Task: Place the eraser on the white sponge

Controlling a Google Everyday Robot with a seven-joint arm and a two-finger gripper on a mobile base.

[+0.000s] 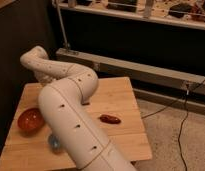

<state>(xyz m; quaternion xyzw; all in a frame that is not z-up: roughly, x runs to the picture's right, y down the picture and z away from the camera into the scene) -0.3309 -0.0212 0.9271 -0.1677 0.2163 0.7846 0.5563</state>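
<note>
Hidden behind the white perforated arm [71,117] left of the bench's middle, the gripper's hold cannot be told, so the eraser may be misplaced.

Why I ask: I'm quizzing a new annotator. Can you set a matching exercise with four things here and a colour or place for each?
1 bowl
2 oblong thing
3 cup
4 cable

A on the floor, right of the table
B blue, half hidden beside the arm
C orange-red, near the table's left edge
D reddish-brown, on the table right of the arm

Pairs: 1-C; 2-D; 3-B; 4-A

The gripper is out of sight behind the arm's coil.
</note>
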